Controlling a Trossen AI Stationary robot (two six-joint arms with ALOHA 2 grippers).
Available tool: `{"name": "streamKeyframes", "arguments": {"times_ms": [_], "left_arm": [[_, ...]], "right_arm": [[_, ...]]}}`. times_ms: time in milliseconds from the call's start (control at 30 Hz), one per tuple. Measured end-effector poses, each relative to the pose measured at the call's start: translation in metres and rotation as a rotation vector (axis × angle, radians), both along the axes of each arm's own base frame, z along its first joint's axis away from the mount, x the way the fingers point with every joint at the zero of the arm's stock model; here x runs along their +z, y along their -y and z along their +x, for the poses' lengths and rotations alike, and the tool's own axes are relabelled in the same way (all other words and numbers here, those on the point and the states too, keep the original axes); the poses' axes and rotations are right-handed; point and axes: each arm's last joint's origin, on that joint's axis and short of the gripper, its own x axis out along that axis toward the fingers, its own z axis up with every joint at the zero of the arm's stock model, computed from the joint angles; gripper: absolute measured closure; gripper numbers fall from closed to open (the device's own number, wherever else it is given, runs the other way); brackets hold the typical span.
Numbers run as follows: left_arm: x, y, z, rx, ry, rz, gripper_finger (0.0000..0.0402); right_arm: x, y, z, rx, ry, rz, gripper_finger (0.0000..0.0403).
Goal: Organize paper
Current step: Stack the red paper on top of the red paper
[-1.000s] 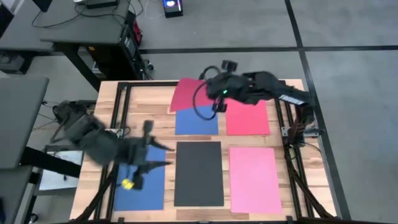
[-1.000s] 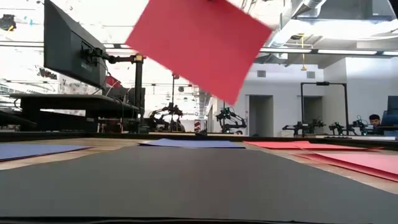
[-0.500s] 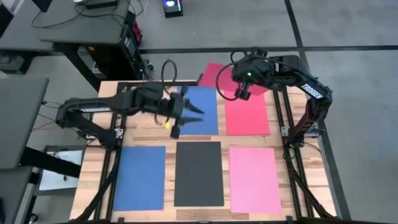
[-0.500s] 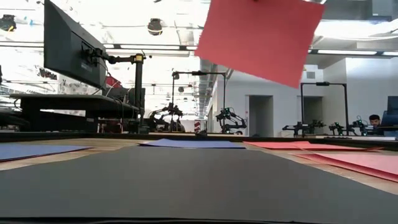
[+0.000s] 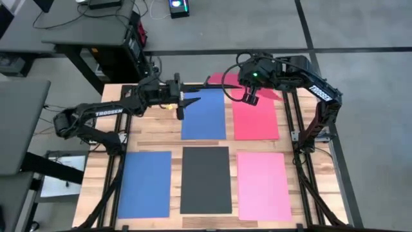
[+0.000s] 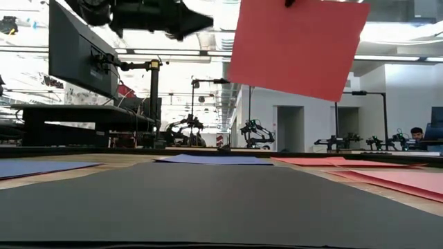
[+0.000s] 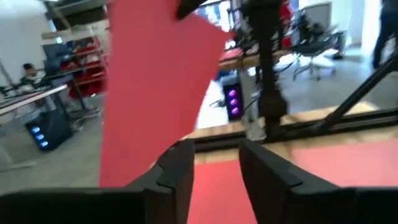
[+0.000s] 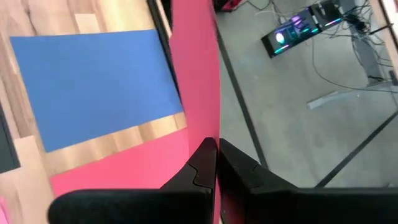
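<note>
Five sheets already lie flat in a tidy grid on the worktop [image 5: 109, 116]: a blue sheet [image 5: 144, 183], a black sheet [image 5: 206, 180] and a pink sheet [image 5: 264, 185] across the near row, with a second blue sheet [image 5: 205, 115] and a red sheet [image 5: 256, 120] in the far row. One more red sheet [image 6: 297, 45] is off the worktop, hanging in the air over the far edge, pinched at its upper edge by the right end effector [image 5: 251, 96], whose fingers are closed tight on it. The left end effector [image 5: 188, 98] is stretched out level toward that hanging sheet, its fingers [image 7: 177, 171] partly apart with the sheet's edge just ahead of them; whether they touch it I cannot tell. The far-left spot of the grid, beside the second blue sheet, is bare wood, so I judge that the airborne sheet belongs there. What seems left is a handover or a joint carry, laying this last sheet flat in that gap, and squaring it with its neighbours.
</note>
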Motion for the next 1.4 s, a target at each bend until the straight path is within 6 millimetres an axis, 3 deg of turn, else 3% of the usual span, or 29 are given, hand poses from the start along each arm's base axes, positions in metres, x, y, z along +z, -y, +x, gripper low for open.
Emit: {"name": "streamKeyframes", "arguments": {"times_ms": [267,500,800,1100,1267,1400], "left_arm": [[-0.015,-0.029,0.037,0.029,-0.092,0.048,0.0202],[-0.014,-0.047,0.057,0.153,-0.113,0.096,0.0183],[-0.009,-0.05,0.054,0.189,-0.131,0.1,0.0182],[-0.02,-0.056,0.053,0.202,-0.198,0.029,0.0182],[-0.019,-0.057,0.051,0.209,-0.198,-0.012,0.0182],[-0.025,-0.055,0.051,0.199,-0.252,-0.044,0.0182]], "right_arm": [[-0.007,0.002,0.01,0.013,-0.022,0.026,0.0403],[-0.018,0.003,0.015,0.016,-0.072,0.037,0.0403],[-0.043,0.003,0.025,0.013,-0.168,0.065,0.0403],[-0.044,-0.001,0.027,-0.005,-0.137,0.084,0.0403],[-0.035,0.019,0.011,-0.091,-0.048,0.146,0.0403],[-0.014,0.034,-0.011,-0.09,0.133,0.216,0.0403]]}}
